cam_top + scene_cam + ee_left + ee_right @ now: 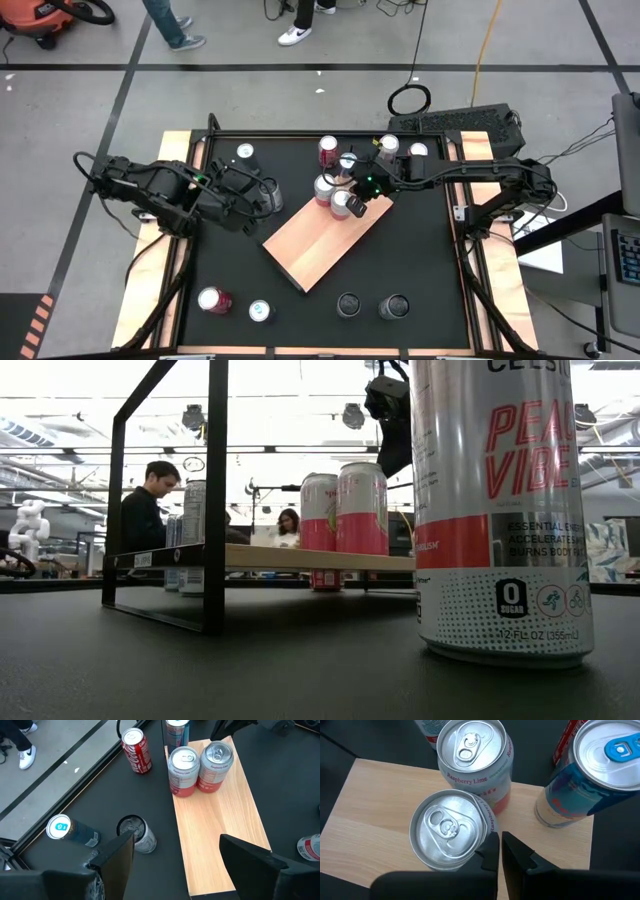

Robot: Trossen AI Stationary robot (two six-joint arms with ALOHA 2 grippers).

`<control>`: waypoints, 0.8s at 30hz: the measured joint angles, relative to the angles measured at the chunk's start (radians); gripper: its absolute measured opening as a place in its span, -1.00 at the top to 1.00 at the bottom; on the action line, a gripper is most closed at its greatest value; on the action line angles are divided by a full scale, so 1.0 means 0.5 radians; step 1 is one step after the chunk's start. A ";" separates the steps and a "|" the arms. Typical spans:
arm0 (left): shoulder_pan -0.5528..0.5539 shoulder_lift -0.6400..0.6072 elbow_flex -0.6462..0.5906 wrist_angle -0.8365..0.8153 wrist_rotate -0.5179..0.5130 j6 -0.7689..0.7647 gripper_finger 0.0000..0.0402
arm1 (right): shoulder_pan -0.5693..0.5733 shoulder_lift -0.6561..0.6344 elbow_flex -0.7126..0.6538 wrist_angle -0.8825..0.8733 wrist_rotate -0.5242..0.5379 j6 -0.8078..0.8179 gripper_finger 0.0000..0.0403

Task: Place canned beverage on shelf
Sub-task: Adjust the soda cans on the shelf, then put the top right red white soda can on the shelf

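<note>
The shelf (325,240), a light wooden board on a black frame, stands slantwise at the table's middle. Two pink-and-silver cans (324,188) (342,204) stand upright on its far end, bases on the wood, and show in the low view (345,508). My right gripper (500,851) is shut, just beside the rim of the nearer can (449,830). My left gripper (182,855) hovers open above the shelf's left edge with nothing between its fingers. A silver can (137,834) stands on the table by one of its fingers. My right gripper has its shut fingertips (490,851) close against the top rim (481,847) of the nearer can on the shelf, slanting down from the table's right. I cannot tell whether they touch it. The can stands upright on the board.
More cans stand on the black tabletop: a red one (136,750), a blue-topped one (600,765) at the shelf's far end, several along the far edge (388,146) and the near edge (214,300). A tall can (500,510) stands close to the low camera. People are in the room beyond.
</note>
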 joint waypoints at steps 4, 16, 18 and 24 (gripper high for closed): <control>0.000 0.000 0.000 0.000 0.000 0.000 -0.47 | 0.000 -0.007 0.000 -0.003 -0.001 0.009 1.00; 0.062 -0.079 0.000 0.070 0.079 0.069 -0.47 | -0.001 -0.162 0.050 -0.204 -0.002 0.116 1.00; 0.094 -0.102 0.000 0.159 0.139 0.171 -0.47 | 0.000 -0.217 0.050 -0.215 -0.007 0.150 1.00; 0.296 -0.117 0.000 0.489 0.487 0.571 -0.47 | 0.004 -0.411 0.050 -0.216 -0.052 0.229 1.00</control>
